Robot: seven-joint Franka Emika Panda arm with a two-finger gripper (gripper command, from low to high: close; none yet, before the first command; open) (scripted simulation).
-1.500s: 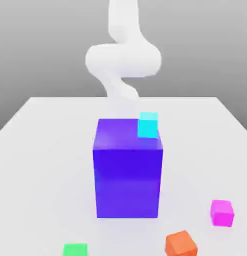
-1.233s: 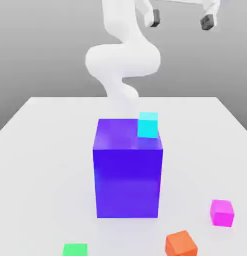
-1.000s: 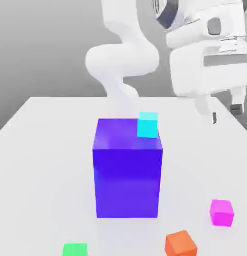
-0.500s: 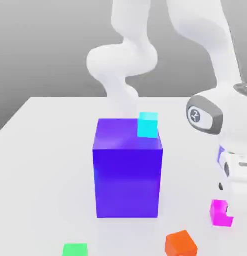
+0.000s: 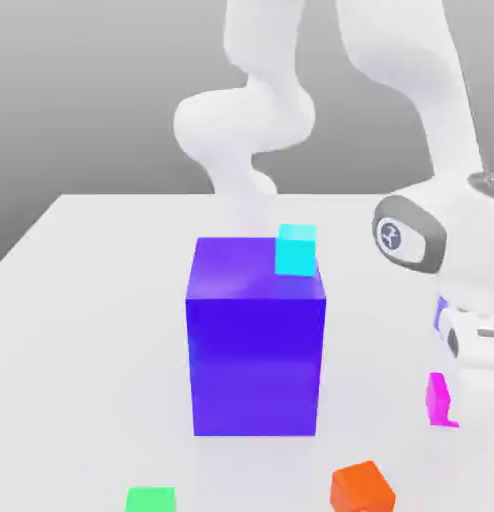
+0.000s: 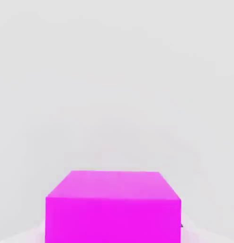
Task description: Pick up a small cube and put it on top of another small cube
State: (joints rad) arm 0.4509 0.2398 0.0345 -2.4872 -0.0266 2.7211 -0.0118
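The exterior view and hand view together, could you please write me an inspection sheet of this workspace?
Surface: white table, bare around the blocks.
Job's things: magenta cube at the exterior view's right, under the hand; orange cube and green cube near the front edge; cyan cube on the large block's top.
Clutter: large blue block, centre.
Gripper: shut on the magenta cube.
Cables: nothing seen.
Surroundings: plain grey backdrop.

You see a bright, even, diffuse light over the white table (image 5: 101,300), only faint soft shadows at the base of the big blue block (image 5: 256,345), no glare, and slightly soft rendering throughout.
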